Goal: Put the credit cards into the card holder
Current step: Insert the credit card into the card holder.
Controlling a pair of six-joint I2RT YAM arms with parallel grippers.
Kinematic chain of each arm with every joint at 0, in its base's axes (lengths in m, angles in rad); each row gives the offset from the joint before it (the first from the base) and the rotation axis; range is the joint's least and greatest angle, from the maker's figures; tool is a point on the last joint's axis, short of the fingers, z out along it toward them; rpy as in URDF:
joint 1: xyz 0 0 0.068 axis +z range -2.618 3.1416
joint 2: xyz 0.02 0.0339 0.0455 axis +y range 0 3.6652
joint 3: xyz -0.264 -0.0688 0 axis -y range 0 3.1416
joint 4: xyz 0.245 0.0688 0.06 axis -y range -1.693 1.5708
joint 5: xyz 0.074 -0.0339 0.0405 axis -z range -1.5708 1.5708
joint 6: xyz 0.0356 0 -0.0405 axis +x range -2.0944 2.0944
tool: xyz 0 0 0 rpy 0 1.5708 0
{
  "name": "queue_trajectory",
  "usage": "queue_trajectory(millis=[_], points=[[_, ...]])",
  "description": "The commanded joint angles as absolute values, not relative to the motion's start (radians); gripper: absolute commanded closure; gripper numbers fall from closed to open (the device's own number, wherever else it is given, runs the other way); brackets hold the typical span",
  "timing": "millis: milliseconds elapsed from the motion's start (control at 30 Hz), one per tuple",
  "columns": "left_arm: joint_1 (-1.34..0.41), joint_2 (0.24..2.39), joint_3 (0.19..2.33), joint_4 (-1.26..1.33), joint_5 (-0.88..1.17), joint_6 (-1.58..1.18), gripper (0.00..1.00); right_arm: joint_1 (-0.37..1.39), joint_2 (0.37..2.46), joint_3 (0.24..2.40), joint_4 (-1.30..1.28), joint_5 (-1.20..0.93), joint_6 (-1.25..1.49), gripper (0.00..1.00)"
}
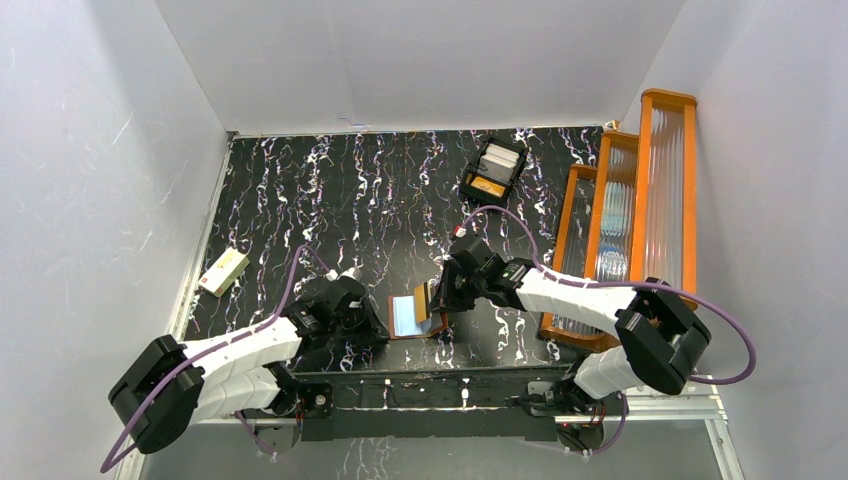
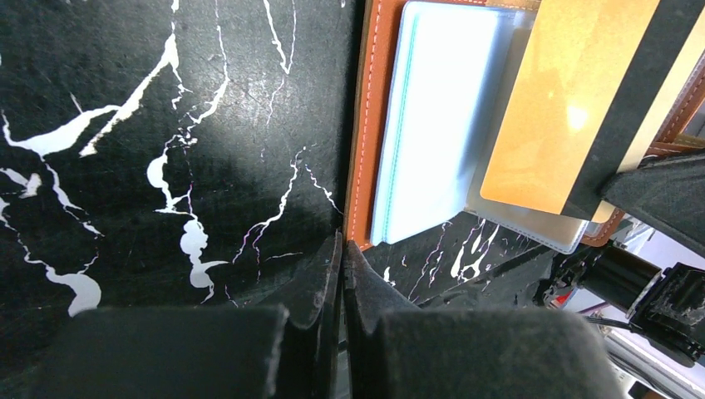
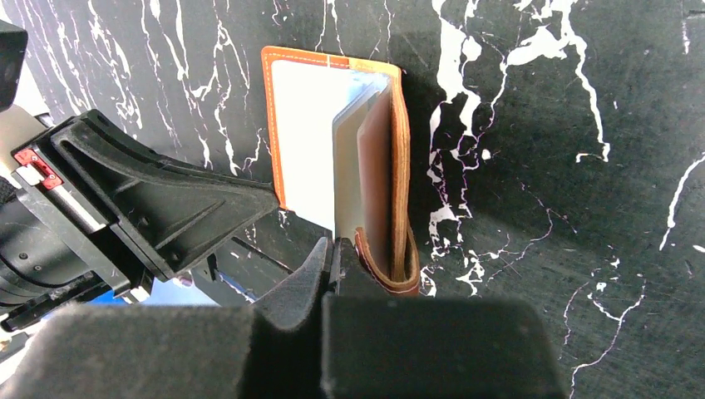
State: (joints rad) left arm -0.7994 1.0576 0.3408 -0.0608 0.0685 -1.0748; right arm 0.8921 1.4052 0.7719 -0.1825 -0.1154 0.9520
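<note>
The yellow-orange credit card [image 2: 553, 112] is being clamped by the right gripper [image 3: 335, 245], its long axis running ahead over the open card holder [image 2: 363, 125]. The left gripper [image 2: 342, 249], jaws together, is being rested at the holder's corner.

Top cam hangs high above and behind the arm bases, looking down over the whole tabletop [image 1: 330, 190], so everything reads small and far off; left wrist cam sits low and close, facing forward past the left jaws at its bottom edge; right wrist cam is just as near, looking down over the right jaws; the two wrist views face the card holder [image 2: 363, 125] from opposite sides, each catching the other arm's jaws; all three views share that holder
</note>
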Motion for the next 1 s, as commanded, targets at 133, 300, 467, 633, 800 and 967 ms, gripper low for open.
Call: queue_trajectory(millis=[133,300,467,633,800,967], points=[[-0.793,1.047,0.353,-0.123,0.029,-1.055,1.00,0.894,1.406,0.771,-0.253,-0.043,0.908,1.00],[-0.793,1.020,0.353,-0.137,0.024,-1.058,1.00,0.894,1.388,0.839,-0.374,0.014,0.871,1.00],[-0.793,1.022,0.352,-0.142,0.020,-1.060,1.00,0.894,1.379,0.816,-0.329,-0.047,0.872,1.00],[-0.793,1.036,0.351,-0.147,0.026,-1.058,1.00,0.894,1.389,0.746,-0.212,-0.101,0.901,1.00],[-0.794,1.006,0.373,-0.186,0.031,-1.062,1.00,0.891,1.392,0.772,-0.278,-0.056,0.856,1.00],[-0.793,0.968,0.418,-0.211,0.033,-1.058,0.83,0.882,1.355,0.797,-0.323,-0.041,0.805,0.99]])
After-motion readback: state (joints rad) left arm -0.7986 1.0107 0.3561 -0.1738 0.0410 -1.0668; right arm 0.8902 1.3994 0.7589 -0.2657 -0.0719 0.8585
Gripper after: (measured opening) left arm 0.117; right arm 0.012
